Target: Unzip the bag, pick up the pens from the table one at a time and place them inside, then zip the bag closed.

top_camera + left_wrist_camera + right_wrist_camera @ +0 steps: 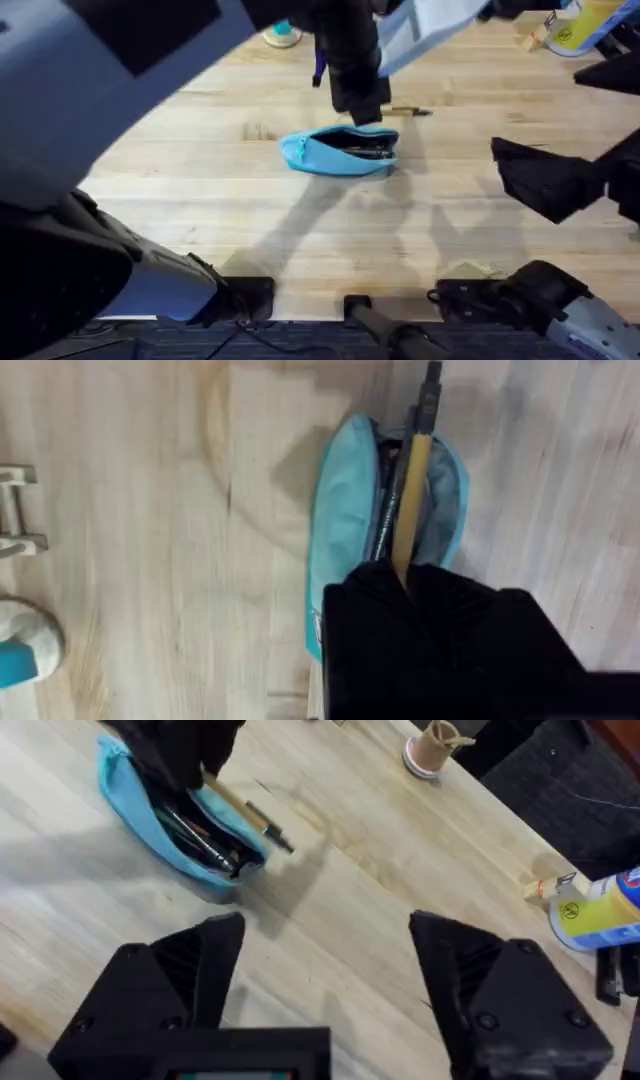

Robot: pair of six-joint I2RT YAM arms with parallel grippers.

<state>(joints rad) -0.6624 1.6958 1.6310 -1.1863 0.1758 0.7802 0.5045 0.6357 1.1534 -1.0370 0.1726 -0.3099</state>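
A: From above, the bag (338, 152) lies open on the table (200, 190).
B: Left wrist: left gripper (405, 575) pinches the yellow pen (412, 500). Tip it lower.
A: Right wrist: right gripper (325, 965) spread wide, empty.

Left gripper (405, 575): black bulk is covering the near end of the yellow pen (412, 500) and part of the bag (345, 510). Left arm is looming large and blurred in the overhead view. Dark items inside the bag (205, 835): too blurred to identify. Yellow bottle (600, 910): frame edge is cutting it off.
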